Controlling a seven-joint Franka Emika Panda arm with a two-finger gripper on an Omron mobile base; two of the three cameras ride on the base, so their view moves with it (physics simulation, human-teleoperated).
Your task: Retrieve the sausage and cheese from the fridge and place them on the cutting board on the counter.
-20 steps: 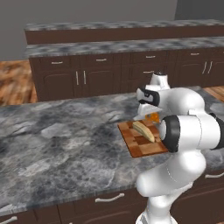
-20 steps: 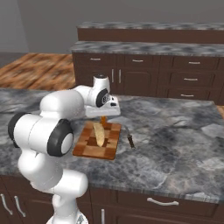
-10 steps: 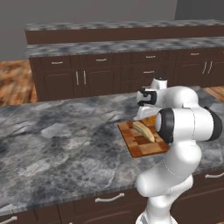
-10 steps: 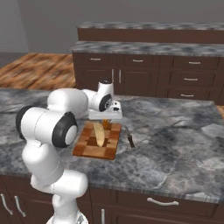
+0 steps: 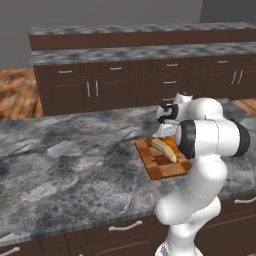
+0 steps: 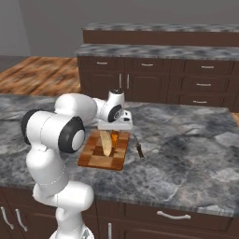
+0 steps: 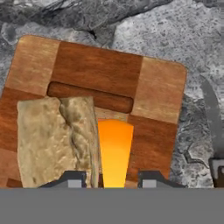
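Jaws (image 7: 111,177) slightly apart, hanging just above the reddish-brown checkered wooden cutting board (image 7: 159,83). Between the two dark fingertips (image 7: 72,178) stands the orange-yellow cheese wedge (image 7: 114,153); whether the tips are touching it or have just let go, I cannot tell. The wedge looks to be resting on the board.

Beyond it lies the small dark reddish-brown handle slot of the board. Just beside the wedge, the pale tan rough-surfaced sausage, also on the board.

The board sits on the grey marbled stone bench (image 5: 75,160). A dark-handled knife (image 6: 138,147) lies on the bench just beside the board.

Judgement: the step in hand is releasing the cheese, the last placement. Next move calls for parting the jaws fully, then lifting straight up without nudging wedge or sausage.
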